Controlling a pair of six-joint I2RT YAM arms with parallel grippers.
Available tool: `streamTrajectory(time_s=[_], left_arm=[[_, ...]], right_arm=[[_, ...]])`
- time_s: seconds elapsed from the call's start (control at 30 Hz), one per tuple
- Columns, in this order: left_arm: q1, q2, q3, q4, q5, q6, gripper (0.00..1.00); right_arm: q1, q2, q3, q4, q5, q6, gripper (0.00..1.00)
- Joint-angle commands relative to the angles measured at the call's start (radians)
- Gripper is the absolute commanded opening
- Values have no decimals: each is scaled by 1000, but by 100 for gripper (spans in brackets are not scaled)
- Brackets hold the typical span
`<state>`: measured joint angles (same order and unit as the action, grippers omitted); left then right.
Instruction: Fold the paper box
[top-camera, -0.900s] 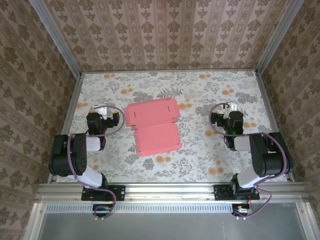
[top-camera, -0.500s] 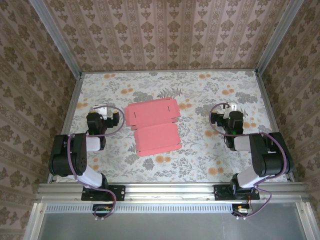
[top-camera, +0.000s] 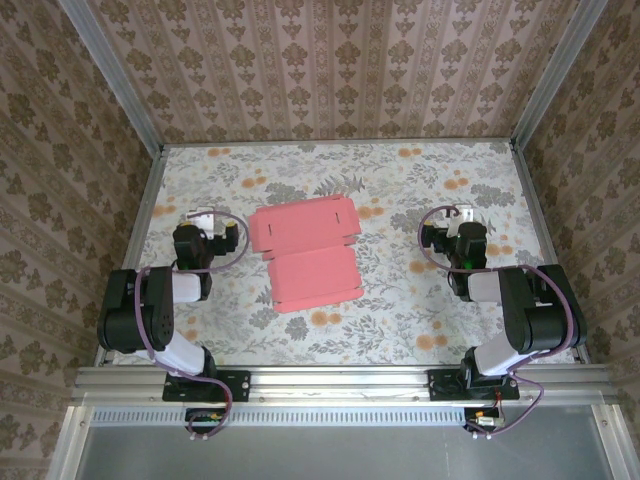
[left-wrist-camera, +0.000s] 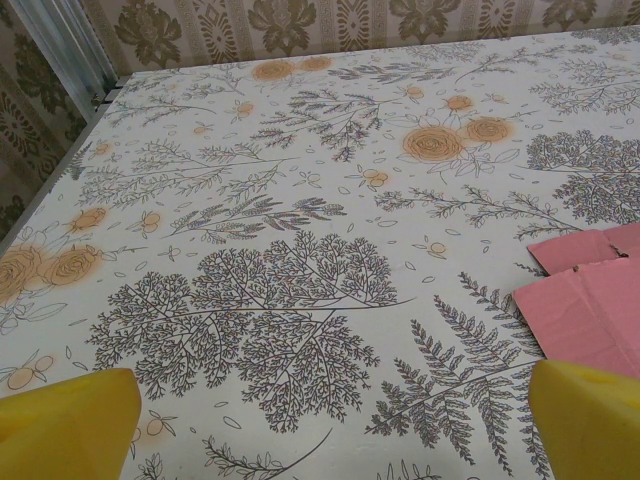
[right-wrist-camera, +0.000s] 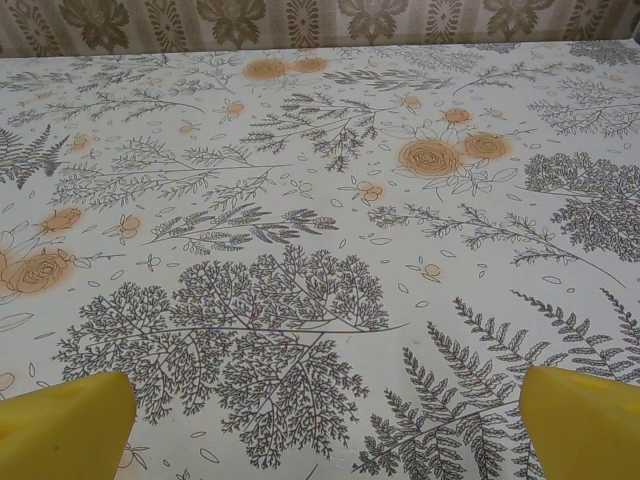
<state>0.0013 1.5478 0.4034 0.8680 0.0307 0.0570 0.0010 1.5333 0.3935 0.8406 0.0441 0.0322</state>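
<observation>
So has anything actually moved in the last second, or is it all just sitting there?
Nothing visibly changed. The pink paper box lies flat and unfolded in the same spot on the table. The left claw and the right claw stay open on either side of it, holding nothing.

The table (top-camera: 420, 310) has a pale floral cover with grey ferns and orange roses. The pink box (top-camera: 305, 250) lies flat on it, just 9 o'clock of centre.
</observation>
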Motion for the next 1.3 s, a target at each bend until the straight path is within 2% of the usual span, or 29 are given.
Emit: streamTrajectory(time_s=[0.0, 0.67, 0.93, 1.03, 1.1, 1.2, 1.27], left_arm=[[-1, 3, -5, 29, 14, 1, 100], [0, 3, -5, 28, 14, 1, 100], [-5, -22, -31, 63, -35, -5, 100], [-20, -95, -35, 3, -48, 3, 100], [-48, -151, -41, -44, -106, 12, 100], [-87, -284, 17, -289, -170, -16, 100], [-111, -362, 74, -473, -195, -72, 100]], right_arm=[[5, -5, 22, -1, -10, -2, 100], [5, -7, 18, 1, -10, -1, 100], [5, -29, 39, -51, -38, -13, 100], [8, -95, 41, -114, -55, -21, 100], [13, -164, 51, -185, -36, -15, 100], [53, -279, 120, -394, 31, -16, 100], [83, -344, 177, -555, 23, 17, 100]])
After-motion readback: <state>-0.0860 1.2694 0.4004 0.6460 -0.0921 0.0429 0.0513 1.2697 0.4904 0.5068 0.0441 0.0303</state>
